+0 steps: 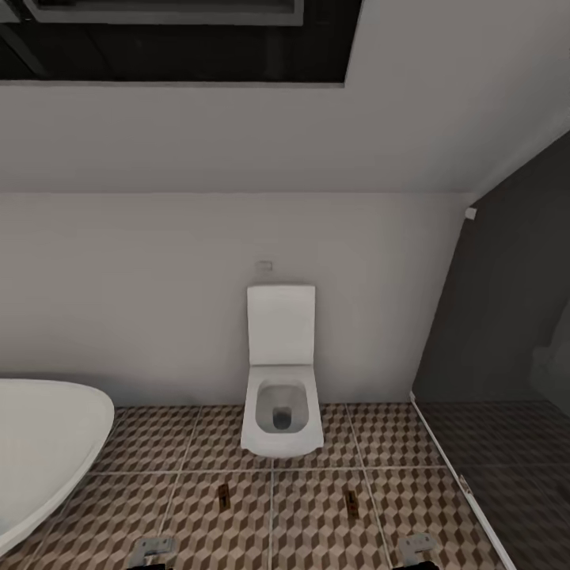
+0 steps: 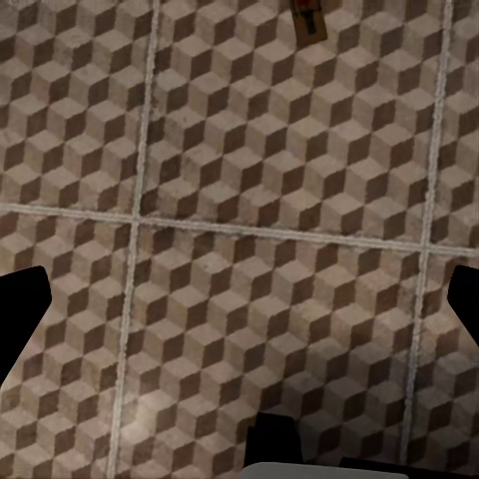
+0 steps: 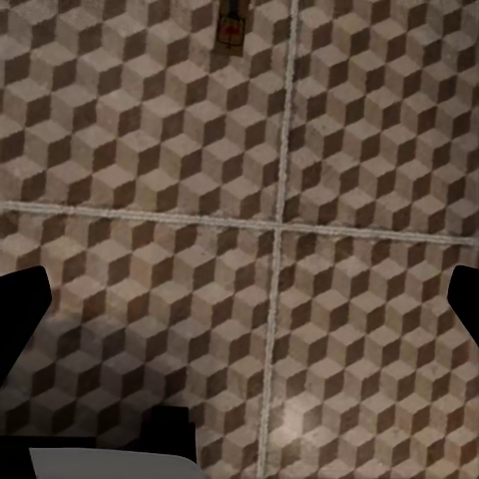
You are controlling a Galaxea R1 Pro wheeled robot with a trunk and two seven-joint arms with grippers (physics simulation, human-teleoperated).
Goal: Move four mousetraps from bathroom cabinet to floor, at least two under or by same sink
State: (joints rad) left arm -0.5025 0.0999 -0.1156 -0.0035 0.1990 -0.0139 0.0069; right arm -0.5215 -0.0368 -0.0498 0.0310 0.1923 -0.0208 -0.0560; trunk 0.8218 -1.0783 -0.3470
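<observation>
Two mousetraps lie flat on the bathroom floor [image 1: 317, 514] ahead of you: the left mousetrap [image 1: 224, 497] and the right mousetrap [image 1: 351, 503], well apart, each on its own tile, short of the white toilet [image 1: 282, 412]. The bathtub [image 1: 47, 443] rim curves in at your left; a dark glass partition [image 1: 507, 332] edges the right. Open tile runs between them. Your left gripper [image 2: 239, 299] and right gripper [image 3: 239, 299] hang spread, holding nothing, over bare tile.
</observation>
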